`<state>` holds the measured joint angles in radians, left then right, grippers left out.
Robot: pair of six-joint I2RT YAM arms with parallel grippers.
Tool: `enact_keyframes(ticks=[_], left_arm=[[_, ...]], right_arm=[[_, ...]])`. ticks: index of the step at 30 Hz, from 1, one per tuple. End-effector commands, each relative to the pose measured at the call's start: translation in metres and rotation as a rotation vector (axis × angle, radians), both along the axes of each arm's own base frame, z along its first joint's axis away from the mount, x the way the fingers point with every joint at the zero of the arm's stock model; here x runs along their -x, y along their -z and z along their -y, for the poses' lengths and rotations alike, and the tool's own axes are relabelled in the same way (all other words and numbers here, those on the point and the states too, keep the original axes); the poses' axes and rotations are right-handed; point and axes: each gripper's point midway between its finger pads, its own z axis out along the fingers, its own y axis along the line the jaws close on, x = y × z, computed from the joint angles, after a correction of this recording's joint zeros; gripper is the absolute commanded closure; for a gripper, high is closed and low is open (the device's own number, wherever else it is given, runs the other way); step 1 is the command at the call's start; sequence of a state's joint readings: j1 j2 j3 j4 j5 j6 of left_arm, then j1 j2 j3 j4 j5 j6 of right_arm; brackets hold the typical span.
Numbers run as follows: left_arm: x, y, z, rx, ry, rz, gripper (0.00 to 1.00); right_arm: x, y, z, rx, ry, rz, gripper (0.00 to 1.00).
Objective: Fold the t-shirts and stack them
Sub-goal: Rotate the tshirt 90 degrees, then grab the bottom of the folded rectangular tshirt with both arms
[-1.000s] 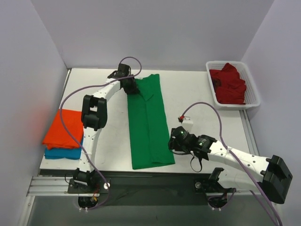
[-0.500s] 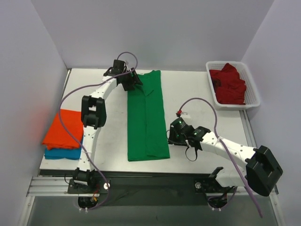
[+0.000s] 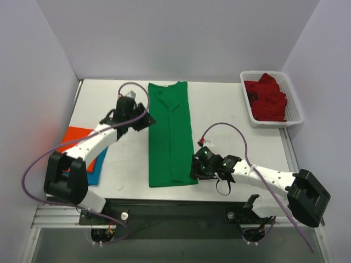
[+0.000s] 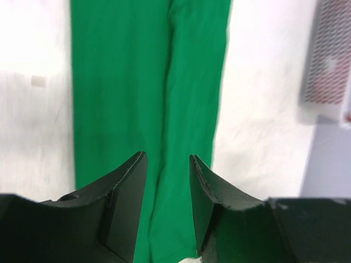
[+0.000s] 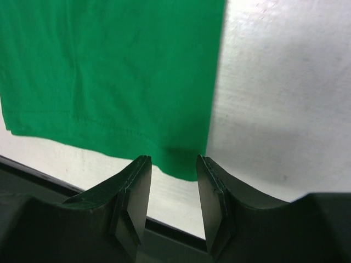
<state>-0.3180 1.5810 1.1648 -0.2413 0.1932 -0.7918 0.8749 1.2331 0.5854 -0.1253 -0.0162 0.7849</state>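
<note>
The bright green t-shirt (image 3: 170,137) lies flat as a long folded strip down the middle of the table. My left gripper (image 3: 146,121) hovers at its left edge, open and empty; in the left wrist view the green t-shirt (image 4: 148,82) spreads beyond the left gripper (image 4: 167,159). My right gripper (image 3: 195,167) is open at the strip's near right corner; the hem corner of the green t-shirt (image 5: 186,164) lies just ahead of the right gripper (image 5: 173,161). Partly behind my left arm, an orange t-shirt (image 3: 75,138) lies on a blue t-shirt (image 3: 96,173) at the left. A dark red t-shirt (image 3: 266,98) fills the basket.
The white mesh basket (image 3: 299,118) stands at the far right corner, and shows blurred as the basket (image 4: 329,60) in the left wrist view. The table's front edge (image 5: 175,224) runs just under my right gripper. White walls enclose the table on three sides.
My left gripper let go of the green shirt's far left corner and drew back toward the near left. The shirt now lies straighter. My right gripper moved in to the near right corner.
</note>
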Motion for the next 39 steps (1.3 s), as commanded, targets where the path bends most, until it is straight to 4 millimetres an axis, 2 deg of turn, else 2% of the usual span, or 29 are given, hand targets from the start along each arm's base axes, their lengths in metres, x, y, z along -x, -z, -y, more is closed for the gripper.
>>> enact_keyframes(ticks=[1, 2, 3, 4, 5, 8, 11, 14, 17, 27, 34, 39], left_arm=[[0.059, 0.055, -0.012, -0.141, -0.101, -0.069, 0.53], [0.079, 0.055, -0.017, -0.158, -0.104, -0.065, 0.53], [0.096, 0.064, -0.019, -0.197, -0.098, -0.073, 0.53], [0.123, 0.091, -0.031, -0.242, -0.108, -0.137, 0.53], [0.137, 0.09, -0.039, -0.247, -0.121, -0.135, 0.53], [0.17, 0.104, -0.055, -0.237, -0.147, -0.149, 0.53], [0.195, 0.115, -0.061, -0.223, -0.148, -0.155, 0.53], [0.208, 0.12, -0.059, -0.199, -0.136, -0.168, 0.53], [0.212, 0.127, -0.059, -0.216, -0.121, -0.181, 0.52], [0.228, 0.137, -0.017, -0.146, 0.097, -0.17, 0.52], [0.234, 0.14, -0.012, -0.173, 0.145, -0.183, 0.52], [0.238, 0.145, -0.016, -0.234, 0.153, -0.205, 0.54]], right_arm=[[0.004, -0.003, 0.006, 0.039, 0.021, 0.03, 0.61], [0.009, -0.004, 0.001, 0.043, 0.001, 0.036, 0.61], [0.011, -0.001, 0.003, 0.062, -0.003, 0.032, 0.61], [0.008, -0.002, 0.003, 0.078, 0.006, 0.048, 0.61], [0.011, 0.0, 0.004, 0.097, 0.0, 0.048, 0.62], [0.007, 0.002, 0.012, 0.156, 0.024, 0.074, 0.62], [0.005, 0.003, 0.012, 0.178, 0.031, 0.082, 0.62], [0.004, 0.002, 0.005, 0.19, 0.02, 0.092, 0.62], [0.003, 0.001, -0.001, 0.195, 0.015, 0.099, 0.62], [0.006, 0.015, 0.003, 0.241, 0.031, 0.082, 0.63], [0.011, 0.02, 0.002, 0.242, 0.024, 0.067, 0.63], [0.012, 0.024, 0.004, 0.246, 0.028, 0.065, 0.71]])
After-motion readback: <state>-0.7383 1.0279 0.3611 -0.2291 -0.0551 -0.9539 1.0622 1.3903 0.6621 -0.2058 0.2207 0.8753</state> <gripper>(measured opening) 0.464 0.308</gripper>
